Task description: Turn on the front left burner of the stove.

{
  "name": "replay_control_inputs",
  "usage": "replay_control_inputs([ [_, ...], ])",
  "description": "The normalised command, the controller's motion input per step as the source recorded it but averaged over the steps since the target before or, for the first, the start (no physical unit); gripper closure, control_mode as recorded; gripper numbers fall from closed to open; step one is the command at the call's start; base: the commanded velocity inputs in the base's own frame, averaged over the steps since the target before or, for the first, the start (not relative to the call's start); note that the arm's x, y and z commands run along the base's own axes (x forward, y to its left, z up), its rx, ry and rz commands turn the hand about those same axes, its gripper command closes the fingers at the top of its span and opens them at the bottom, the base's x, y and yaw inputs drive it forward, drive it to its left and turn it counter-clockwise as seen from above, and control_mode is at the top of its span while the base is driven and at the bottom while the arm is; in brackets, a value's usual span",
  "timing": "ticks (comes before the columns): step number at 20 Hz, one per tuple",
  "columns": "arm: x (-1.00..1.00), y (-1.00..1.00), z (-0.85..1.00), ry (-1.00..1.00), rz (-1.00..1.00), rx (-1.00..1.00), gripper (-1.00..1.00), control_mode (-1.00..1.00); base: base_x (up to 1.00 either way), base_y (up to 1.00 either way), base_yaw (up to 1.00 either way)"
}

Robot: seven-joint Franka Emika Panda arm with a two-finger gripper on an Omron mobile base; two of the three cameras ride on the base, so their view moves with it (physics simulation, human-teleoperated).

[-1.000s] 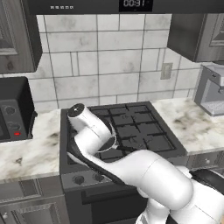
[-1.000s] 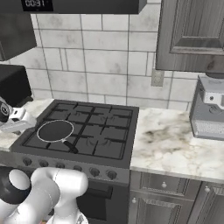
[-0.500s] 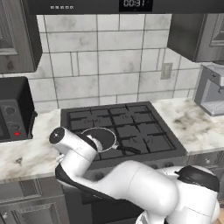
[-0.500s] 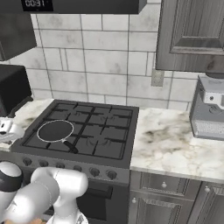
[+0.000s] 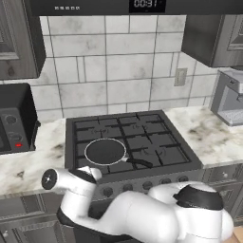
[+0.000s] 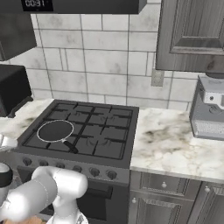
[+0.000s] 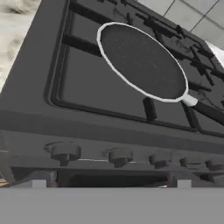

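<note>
Here the stove (image 5: 130, 142) sits set into a pale marbled counter (image 6: 170, 144) below a grey tiled wall (image 5: 109, 71). A frying pan (image 7: 142, 61) covers its front left burner (image 5: 105, 153). The gripper's jaws cannot be made out.

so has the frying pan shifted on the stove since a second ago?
No. The frying pan sits on the front left burner of the stove, handle towards the centre grates, as before. The arm is what dropped.
</note>
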Motion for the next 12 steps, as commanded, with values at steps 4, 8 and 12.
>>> replay_control_inputs([
  [4,-0.11,0.07,-0.49,-0.31,0.0,0.05,-1.0,-1.0,0.0,0.0,0.0],
  [8,-0.17,0.05,-0.32,-0.37,0.0,0.13,-1.0,-1.0,0.0,0.0,0.0],
  [12,-0.2,0.0,-0.23,-0.34,0.0,0.14,-1.0,-1.0,0.0,0.0,0.0],
])
